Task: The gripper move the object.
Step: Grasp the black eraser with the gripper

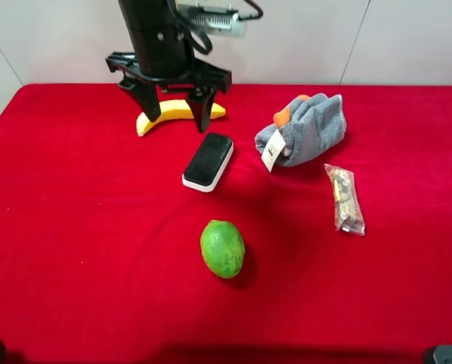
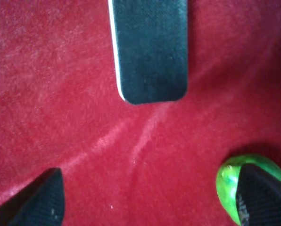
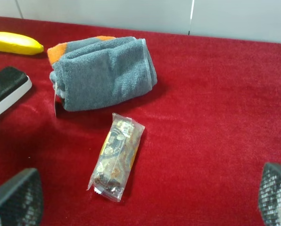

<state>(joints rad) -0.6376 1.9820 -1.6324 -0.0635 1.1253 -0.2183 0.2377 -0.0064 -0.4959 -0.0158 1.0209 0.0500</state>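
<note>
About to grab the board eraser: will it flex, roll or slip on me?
The board eraser looks rigid, with a white plastic base under black felt, so it probably won't flex. Lying flat on its broad base, it should slide rather than roll or tip, though the red cloth may drag. Gripping the hard sides seems safest.

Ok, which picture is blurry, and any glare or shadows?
Left wrist view: soft throughout, the black felt board eraser hazy, the dark left fingers blurred, a bright glint on the round green fruit. Right wrist view: clear plastic packet sharp, right fingers out of focus. Exterior high view: crisp, even light, soft shadow beside the fruit.
</note>
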